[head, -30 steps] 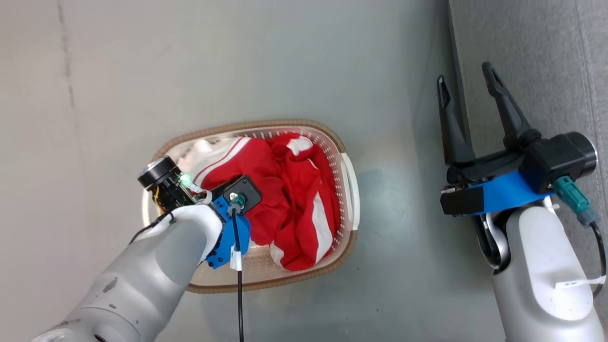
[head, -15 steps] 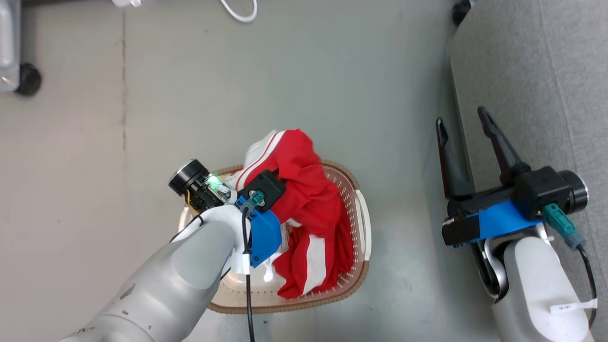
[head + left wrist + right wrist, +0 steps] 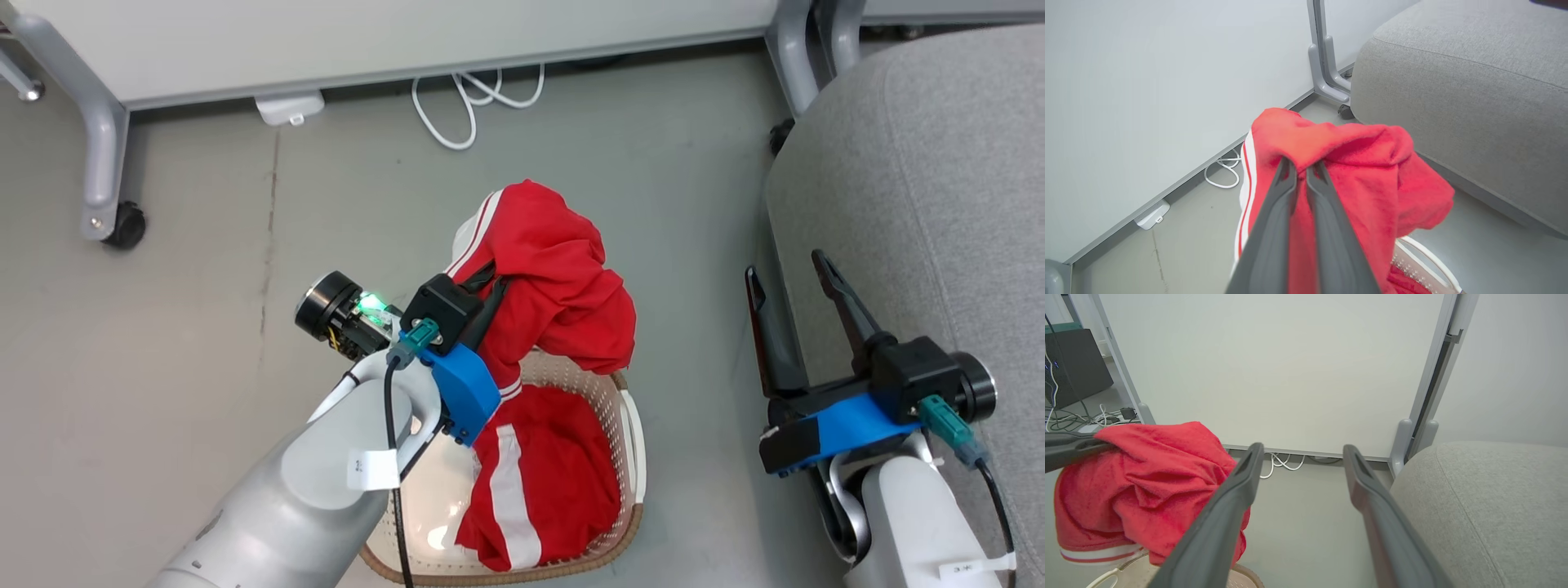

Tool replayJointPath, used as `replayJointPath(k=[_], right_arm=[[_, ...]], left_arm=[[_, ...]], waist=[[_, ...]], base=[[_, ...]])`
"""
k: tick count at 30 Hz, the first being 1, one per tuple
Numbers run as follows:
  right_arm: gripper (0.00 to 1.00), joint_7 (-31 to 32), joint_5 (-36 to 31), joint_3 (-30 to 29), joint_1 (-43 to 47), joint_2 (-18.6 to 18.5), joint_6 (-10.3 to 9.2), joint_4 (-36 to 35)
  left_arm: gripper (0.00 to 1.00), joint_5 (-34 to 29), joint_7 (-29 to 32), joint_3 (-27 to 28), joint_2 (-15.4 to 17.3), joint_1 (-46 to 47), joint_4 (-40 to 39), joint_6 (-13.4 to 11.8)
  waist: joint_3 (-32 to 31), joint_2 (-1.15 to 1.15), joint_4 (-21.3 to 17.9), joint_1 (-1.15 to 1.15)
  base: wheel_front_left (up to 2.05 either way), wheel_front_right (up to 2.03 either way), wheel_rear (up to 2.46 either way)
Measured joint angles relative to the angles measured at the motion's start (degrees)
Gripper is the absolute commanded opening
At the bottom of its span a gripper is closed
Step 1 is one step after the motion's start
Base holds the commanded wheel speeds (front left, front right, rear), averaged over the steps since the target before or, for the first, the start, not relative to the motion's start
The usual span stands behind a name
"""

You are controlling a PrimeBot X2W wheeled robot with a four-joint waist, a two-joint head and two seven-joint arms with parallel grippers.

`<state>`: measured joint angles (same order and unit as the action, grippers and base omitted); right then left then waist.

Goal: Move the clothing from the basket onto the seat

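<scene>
Grey floor (image 3: 163, 367), with a white panel (image 3: 326, 33) on castors at 12 o'clock and a white cable (image 3: 465, 106) looped at its foot. At 6 o'clock, the basket (image 3: 633, 457), and inside it a second garment (image 3: 555, 482), red with a broad white stripe. Over the basket's 12 o'clock end, the hanging garment (image 3: 563, 278), red with white stripes, bunched in folds and pinched by the left tool (image 3: 1301, 163), fingers pressed together on the cloth. At 3 o'clock, the grey seat (image 3: 922, 180). Just beside its edge, the right tool (image 3: 784, 265), fingers spread apart, gripping nothing.
</scene>
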<state>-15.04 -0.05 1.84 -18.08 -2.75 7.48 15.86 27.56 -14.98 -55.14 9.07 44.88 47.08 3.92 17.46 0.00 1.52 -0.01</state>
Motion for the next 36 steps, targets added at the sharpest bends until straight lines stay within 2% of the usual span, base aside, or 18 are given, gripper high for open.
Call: replayJointPath(k=[19,36], right_arm=[[1.00,0.00,1.68,-0.57,6.77,0.00,0.00,1.83],[1.00,0.00,2.12,-0.13,9.18,-0.01,0.00,2.02]], left_arm=[[0.00,-3.21,0.00,9.75,-0.55,-4.00,-9.69,-0.33],[0.00,-4.46,0.00,12.09,-0.96,-6.09,-10.90,0.16]], waist=[[-10.88,0.00,0.94,0.00],[-14.41,0.00,1.36,0.00]], base=[[0.00,0.00,0.00],[0.00,0.00,0.00]])
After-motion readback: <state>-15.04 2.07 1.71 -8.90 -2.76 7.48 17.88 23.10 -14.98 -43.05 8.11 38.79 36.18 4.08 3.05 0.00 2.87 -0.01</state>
